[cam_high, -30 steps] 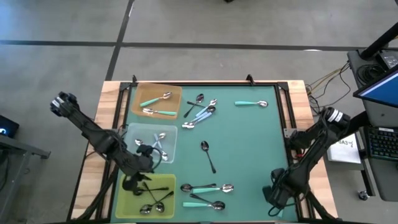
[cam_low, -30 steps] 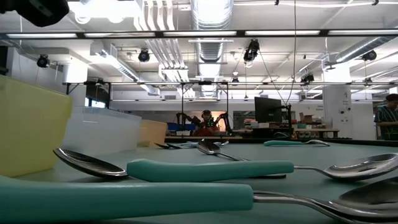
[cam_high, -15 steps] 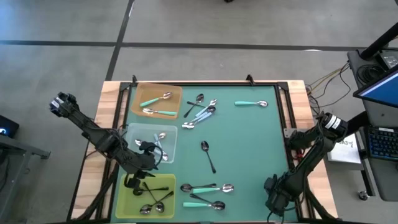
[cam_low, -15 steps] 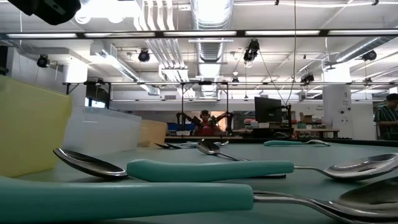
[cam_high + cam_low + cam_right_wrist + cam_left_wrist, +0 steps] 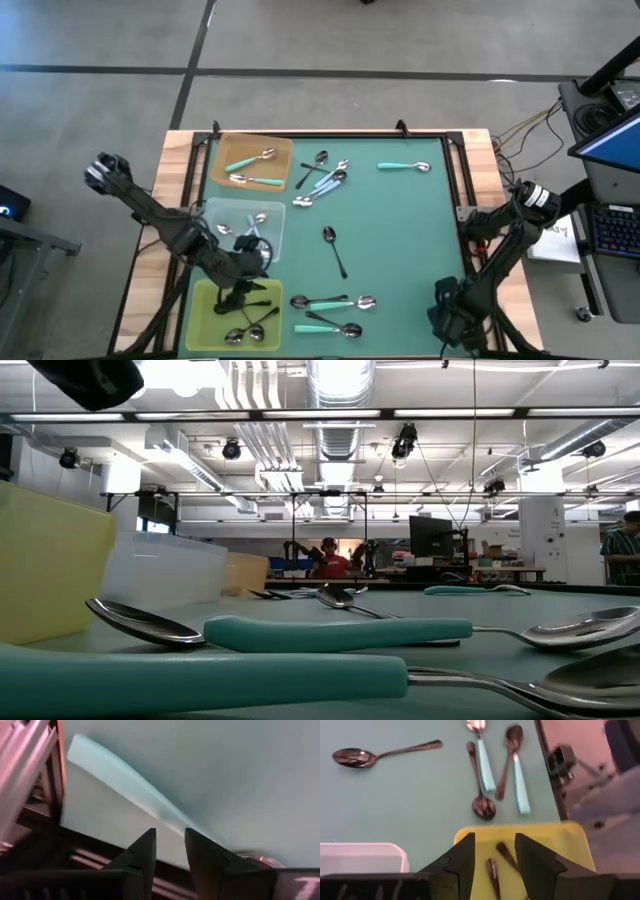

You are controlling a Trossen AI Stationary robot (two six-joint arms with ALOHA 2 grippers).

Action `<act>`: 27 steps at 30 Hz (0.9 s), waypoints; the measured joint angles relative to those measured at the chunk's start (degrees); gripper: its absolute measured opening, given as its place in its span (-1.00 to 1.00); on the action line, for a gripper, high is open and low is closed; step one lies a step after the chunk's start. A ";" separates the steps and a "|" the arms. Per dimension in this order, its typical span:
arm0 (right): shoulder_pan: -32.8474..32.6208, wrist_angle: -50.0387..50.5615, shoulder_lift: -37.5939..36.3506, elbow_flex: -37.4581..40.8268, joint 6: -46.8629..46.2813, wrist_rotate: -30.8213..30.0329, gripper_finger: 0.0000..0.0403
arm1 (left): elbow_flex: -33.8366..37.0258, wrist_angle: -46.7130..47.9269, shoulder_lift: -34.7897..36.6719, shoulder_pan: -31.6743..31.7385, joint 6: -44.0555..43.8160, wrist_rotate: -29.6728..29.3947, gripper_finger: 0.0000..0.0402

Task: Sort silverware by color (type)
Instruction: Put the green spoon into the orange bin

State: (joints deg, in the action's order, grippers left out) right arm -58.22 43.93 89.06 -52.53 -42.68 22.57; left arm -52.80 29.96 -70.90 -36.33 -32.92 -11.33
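Silverware lies flat in groups: two teal spoons in the brown tray, pale blue ones in the clear tray, black ones in the yellow tray; the rest loose on the green mat, one black-handled spoon mid-mat

Three trays; about nineteen spoons; two grippers

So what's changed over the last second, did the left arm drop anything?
The left gripper slid a little to the right, over the yellow tray, jaws open and empty; no release shows. The right gripper made about a quarter turn at the near right corner. The spoons lie as before.
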 joint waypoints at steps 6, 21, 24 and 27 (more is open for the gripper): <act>-1.73 0.31 -0.11 -0.20 11.82 -7.31 -0.52 | 0.00 -2.03 -3.00 0.06 -15.62 -4.13 -0.40; -6.77 0.20 0.51 0.31 19.81 -24.44 -0.54 | 0.00 -14.25 -7.71 0.06 -24.20 -8.58 -0.40; -6.77 0.34 1.67 0.31 19.79 -24.22 -0.53 | 0.00 -16.38 -8.23 0.06 -24.20 -8.94 -0.40; -6.84 0.25 2.71 0.15 19.76 -24.48 -0.53 | -0.01 -17.40 -8.41 0.06 -24.19 -9.14 -0.40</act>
State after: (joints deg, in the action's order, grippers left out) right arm -65.06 44.18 91.77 -52.38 -22.92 -1.91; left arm -52.80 12.56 -79.31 -36.27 -57.11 -20.47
